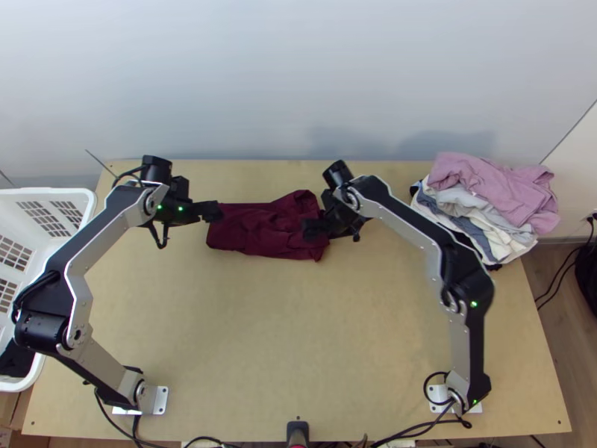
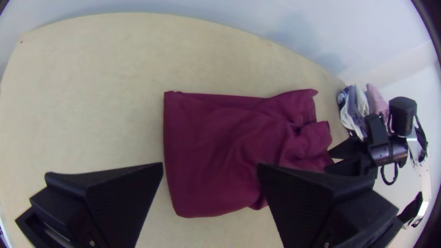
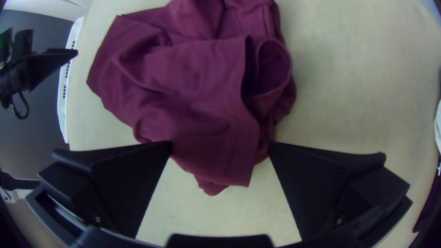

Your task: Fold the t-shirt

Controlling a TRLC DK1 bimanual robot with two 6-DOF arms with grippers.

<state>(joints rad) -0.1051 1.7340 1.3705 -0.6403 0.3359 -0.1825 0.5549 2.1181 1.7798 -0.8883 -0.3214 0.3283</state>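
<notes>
So the dark red t-shirt (image 1: 254, 224) is lying on the light wooden table (image 1: 283, 336), with a wide stretch of wood on its near side and just a thin strip on its far side. It's making a rough long rectangle: the left end is looking pretty flat and neat, while the right end is bunching up in wrinkles, with one loop of cloth gaping open like a little tunnel. The left gripper (image 1: 213, 211) is hanging right at the shirt's left end, and in its wrist view that gripper (image 2: 210, 166) is holding its fingers wide apart, pinching nothing. The right gripper (image 1: 310, 227) is hovering over the shirt's crumpled right end, and its own view is showing the same kind of thing, fingers spread, with some cloth showing between the tips and nothing getting pinched. Can't really tell if either one is touching the fabric. Well off to the shirt's right, a messy pile of clothes (image 1: 496, 190) is sitting, pinkish stuff on top, and a white basket (image 1: 88, 201) is standing off to its left.
</notes>
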